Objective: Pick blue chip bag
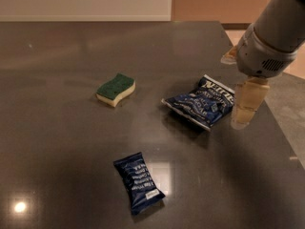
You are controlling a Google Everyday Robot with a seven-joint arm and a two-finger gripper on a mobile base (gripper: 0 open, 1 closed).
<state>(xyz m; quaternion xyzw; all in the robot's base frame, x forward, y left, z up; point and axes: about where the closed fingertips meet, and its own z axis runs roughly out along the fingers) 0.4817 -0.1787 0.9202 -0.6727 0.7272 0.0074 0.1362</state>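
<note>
blue chip bag (202, 101), one; hand (243, 114) just beside

The dark table (66, 161) is polished and glossy, the blue chip bag (200, 103) crinkly shiny foil, the packet (139, 182) at 6 o'clock smooth plastic film, the sponge (116, 88) matt green over pale foam, and the gripper (242, 118), at 3 o'clock just beside the bag, pale translucent plastic.

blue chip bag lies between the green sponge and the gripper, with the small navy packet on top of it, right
No. The camera view shows the small navy packet lying apart from the blue chip bag, nearer the camera on the table. The bag does lie between the green sponge and the gripper.
</note>
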